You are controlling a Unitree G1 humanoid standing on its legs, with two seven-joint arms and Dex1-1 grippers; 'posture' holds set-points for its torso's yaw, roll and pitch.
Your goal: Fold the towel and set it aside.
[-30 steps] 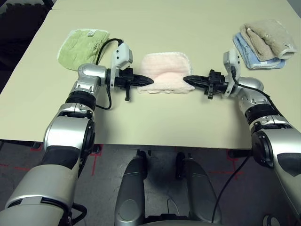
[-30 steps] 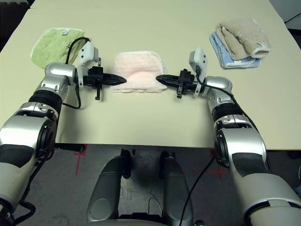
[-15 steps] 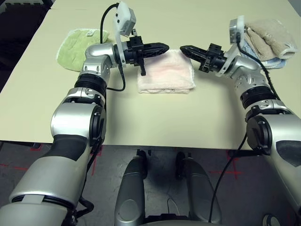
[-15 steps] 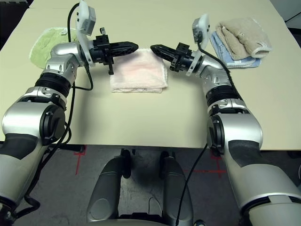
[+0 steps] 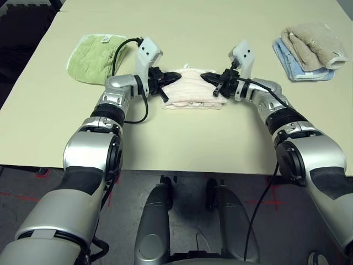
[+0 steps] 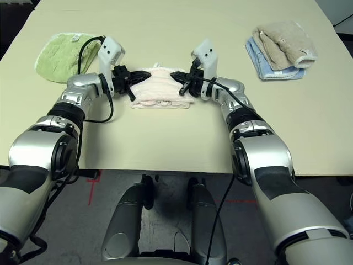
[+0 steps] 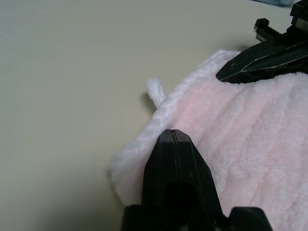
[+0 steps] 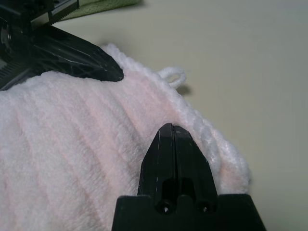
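The towel [image 5: 191, 93] lies folded in the middle of the table, pale pink with white edging, and a small loop [image 7: 155, 90] sticks out at its far edge. My left gripper [image 5: 175, 77] is shut, its tip resting on the towel's far left part. Facing it from the right, my right gripper [image 5: 204, 77] is also shut, tip down on the far right part. The two tips point at each other a short gap apart. In the wrist views the closed fingertips [image 7: 174, 134] [image 8: 172, 129] lie on the terry with no cloth seen pinched between them.
A light green folded towel [image 5: 96, 54] lies at the far left. A beige towel [image 5: 314, 43] sits on a blue one [image 5: 291, 65] at the far right. The table's front edge [image 5: 193, 165] runs close below my forearms.
Both shut grippers went from the towel's near corners up and over to its far edge, then came down onto it, closer together. The towel now looks shorter and thicker.
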